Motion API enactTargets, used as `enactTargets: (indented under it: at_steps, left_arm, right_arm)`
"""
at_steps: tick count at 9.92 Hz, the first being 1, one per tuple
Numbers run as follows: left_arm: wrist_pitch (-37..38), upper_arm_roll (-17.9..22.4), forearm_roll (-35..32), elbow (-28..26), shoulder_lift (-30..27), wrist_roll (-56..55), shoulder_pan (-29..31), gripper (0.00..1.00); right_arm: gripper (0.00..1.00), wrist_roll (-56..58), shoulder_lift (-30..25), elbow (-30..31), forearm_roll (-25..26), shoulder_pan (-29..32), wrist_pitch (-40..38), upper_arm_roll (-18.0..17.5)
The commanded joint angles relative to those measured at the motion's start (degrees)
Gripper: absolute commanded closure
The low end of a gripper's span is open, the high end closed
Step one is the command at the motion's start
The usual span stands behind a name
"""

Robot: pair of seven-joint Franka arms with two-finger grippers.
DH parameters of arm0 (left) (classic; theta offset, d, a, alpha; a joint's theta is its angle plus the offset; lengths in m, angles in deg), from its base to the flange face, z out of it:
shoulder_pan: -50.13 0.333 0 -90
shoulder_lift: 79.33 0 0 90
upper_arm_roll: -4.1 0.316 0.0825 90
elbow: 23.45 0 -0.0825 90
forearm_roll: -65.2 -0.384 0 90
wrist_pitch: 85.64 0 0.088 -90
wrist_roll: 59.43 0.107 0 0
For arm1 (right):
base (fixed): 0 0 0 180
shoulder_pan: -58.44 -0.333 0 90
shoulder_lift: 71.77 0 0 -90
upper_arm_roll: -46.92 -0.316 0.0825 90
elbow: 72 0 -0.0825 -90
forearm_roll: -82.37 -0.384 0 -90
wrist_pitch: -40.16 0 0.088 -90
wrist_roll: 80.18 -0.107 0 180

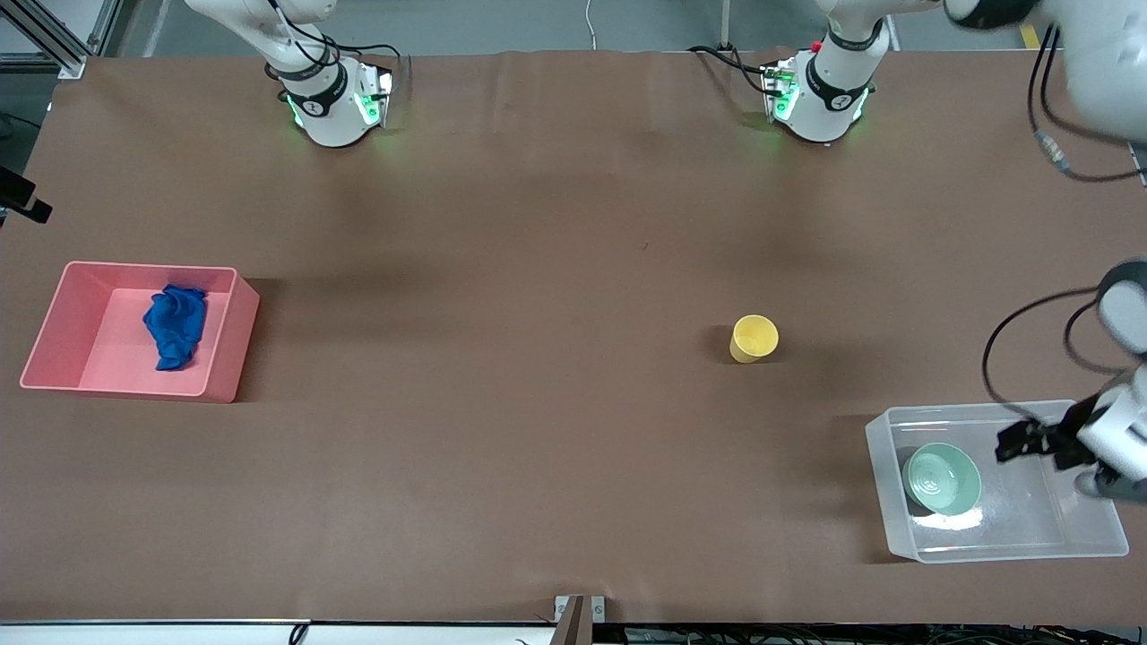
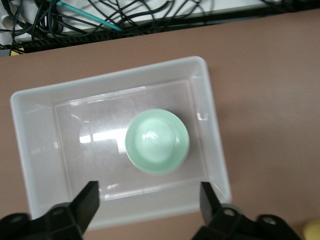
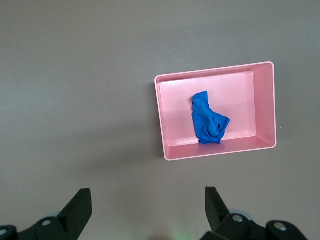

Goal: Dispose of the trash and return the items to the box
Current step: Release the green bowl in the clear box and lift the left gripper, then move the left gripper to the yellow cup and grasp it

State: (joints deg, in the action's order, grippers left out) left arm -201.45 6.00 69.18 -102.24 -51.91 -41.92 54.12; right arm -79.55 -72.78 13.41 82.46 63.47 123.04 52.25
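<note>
We see a wide brown worktop that fills the front view, with grey floor and metal framing past its edge by the arms' bases and a tangle of dark cables along the edge nearest the front camera. The pink bin lies at the right arm's end of the worktop, its long axis running along the length of the worktop, and the blue trash lies crumpled in it as an elongated wad stretched across the bin's short side. The clear box lies at the left arm's end, nearer to the front camera than the bin, its long axis also along the length of the worktop. The mint-green bowl sits upright in the box, mouth up, in the half toward the middle of the worktop. The yellow cup stands upright and alone on the bare worktop, mouth up, farther from the front camera than the box and well apart from it. The left tool hangs over the box, released, its fingers spread wide with nothing between them. The right tool hangs high over bare worktop beside the pink bin, likewise released and empty.
</note>
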Motion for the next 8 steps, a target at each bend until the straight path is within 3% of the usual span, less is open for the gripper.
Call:
enactTargets:
  at_steps: [1,3,4,5,8]
  left_arm:
    - [-1.3,-1.9,-1.3,-19.6,-14.2,-2.5,-1.7,0.01]
    - [-1.8,-6.7,-1.3,-30.9,-22.8,-9.3,-1.6,0.01]
    - [-2.3,-8.7,-1.3,-35.1,-24.5,-10.5,-1.8,0.01]
    - [-4.6,-11.3,-1.3,-38.2,-24.5,-13.6,-2.4,0.01]
    - [-14.9,-12.7,-1.3,-46.2,-21.1,-16.6,-5.0,0.03]
  right_arm:
    - [0.00,-0.5,0.0,-0.7,0.7,0.6,-0.6,-0.8]
    - [0.00,-0.4,0.0,-0.7,0.7,0.5,-0.6,-0.8]
    - [0.00,-0.3,0.0,-0.7,0.8,0.4,-0.5,-0.8]
    - [0.00,-0.1,0.0,-0.7,1.8,0.3,-0.2,-0.8]
    - [0.00,0.2,0.0,-0.7,2.4,-0.1,-0.3,-0.8]
